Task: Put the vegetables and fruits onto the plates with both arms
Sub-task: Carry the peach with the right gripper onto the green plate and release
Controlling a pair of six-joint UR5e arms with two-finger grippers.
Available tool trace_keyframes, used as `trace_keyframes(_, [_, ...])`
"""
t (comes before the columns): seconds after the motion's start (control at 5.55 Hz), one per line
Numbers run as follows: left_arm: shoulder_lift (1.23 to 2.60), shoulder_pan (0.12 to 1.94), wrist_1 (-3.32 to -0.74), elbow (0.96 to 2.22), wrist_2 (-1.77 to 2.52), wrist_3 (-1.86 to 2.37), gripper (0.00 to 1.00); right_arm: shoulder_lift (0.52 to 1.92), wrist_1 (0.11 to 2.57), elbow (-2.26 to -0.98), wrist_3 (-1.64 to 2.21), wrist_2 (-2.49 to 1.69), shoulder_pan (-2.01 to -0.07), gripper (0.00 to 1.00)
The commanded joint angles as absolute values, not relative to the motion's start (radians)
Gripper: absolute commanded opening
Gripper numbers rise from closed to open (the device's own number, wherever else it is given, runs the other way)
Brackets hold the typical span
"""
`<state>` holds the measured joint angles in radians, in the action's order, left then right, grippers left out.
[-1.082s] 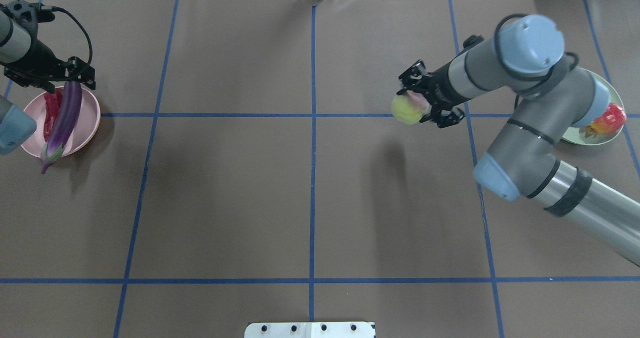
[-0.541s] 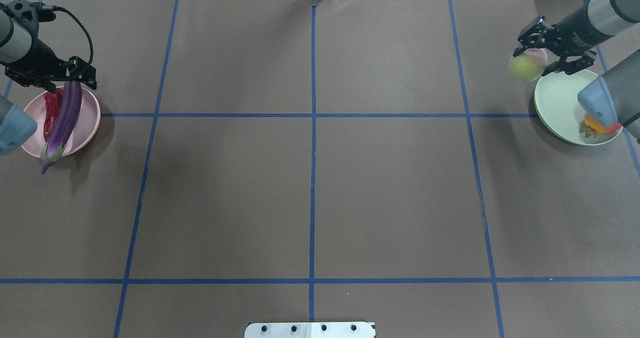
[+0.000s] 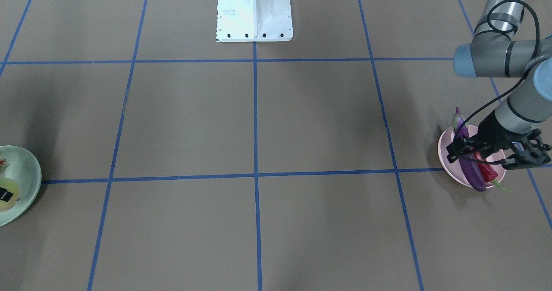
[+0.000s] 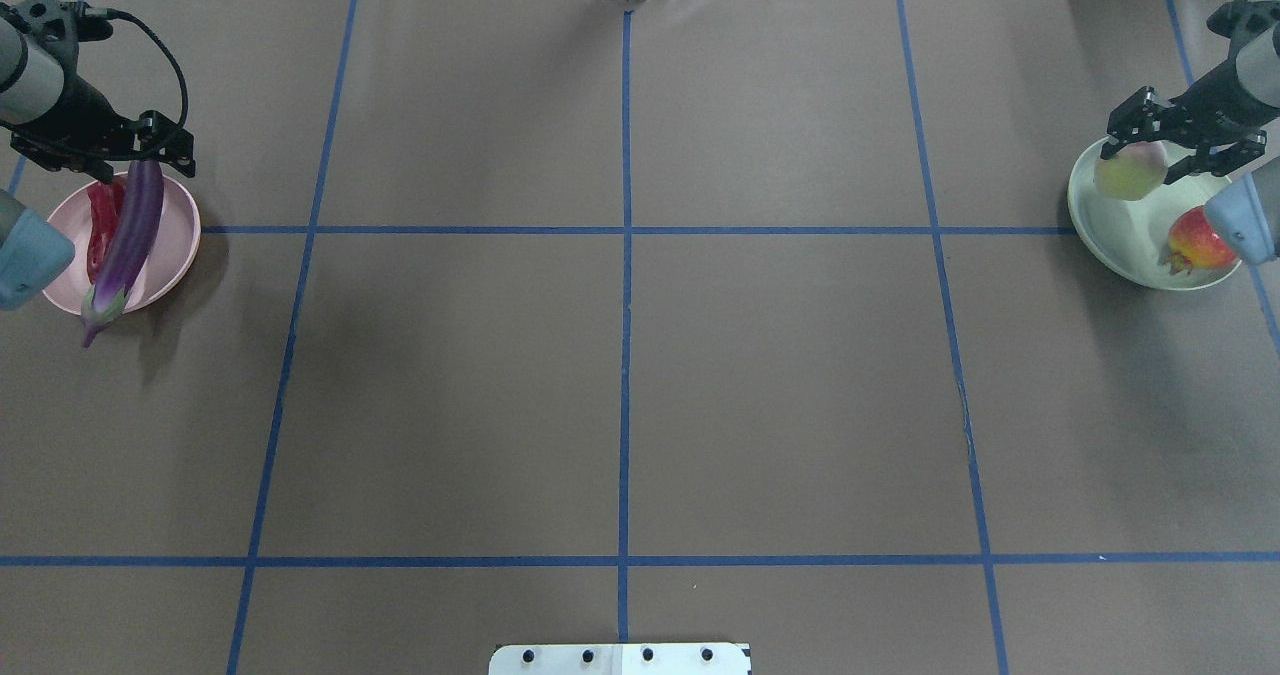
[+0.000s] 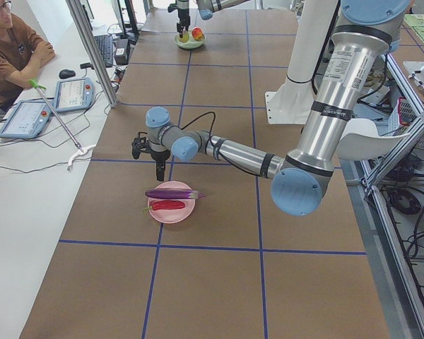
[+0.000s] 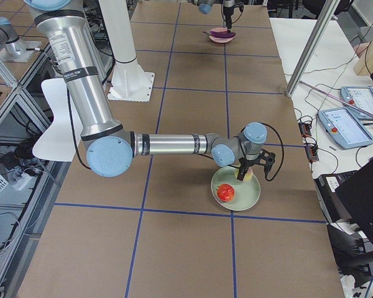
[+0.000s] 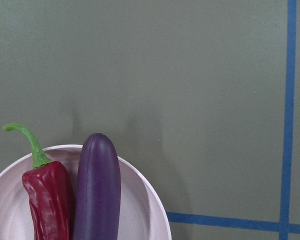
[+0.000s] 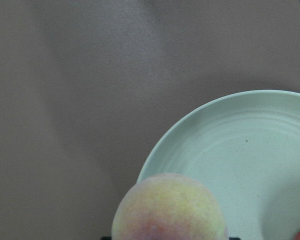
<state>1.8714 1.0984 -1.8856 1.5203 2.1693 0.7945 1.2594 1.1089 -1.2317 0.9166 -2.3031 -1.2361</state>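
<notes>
Holding peach [image 4: 1128,173], right claw [image 4: 1152,155] seemingly reached green plate [image 4: 1122,235].

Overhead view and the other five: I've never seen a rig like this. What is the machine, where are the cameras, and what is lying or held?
Two jointed robot arms work at a brown table. Cameras: one behind the robot, one facing it, one at each table end, one on each wrist. On the pink plate lie a purple eggplant and a red chili; the left tool hangs open above them. The right tool grips a peach at the green plate's edge, where a red fruit sits.
</notes>
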Motion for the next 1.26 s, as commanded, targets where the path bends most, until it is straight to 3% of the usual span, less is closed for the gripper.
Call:
trace_keyframes(0.0, [1.87,1.101,-1.876,1.541,2.178,0.779,1.0,1.284,1.108,-1.229,0.805,-2.315,-1.29,1.0])
trace_keyframes(0.36, [1.858,1.142,-1.867,1.542,2.198,0.589,1.0,1.282,1.129,-1.244,0.615,-2.321,-1.403,1.0])
trace_keyframes(1.08, [1.8,1.405,-1.593,1.54,2.26,-0.007,1.0,1.273,1.499,-1.293,-0.048,-2.379,-1.572,1.0])
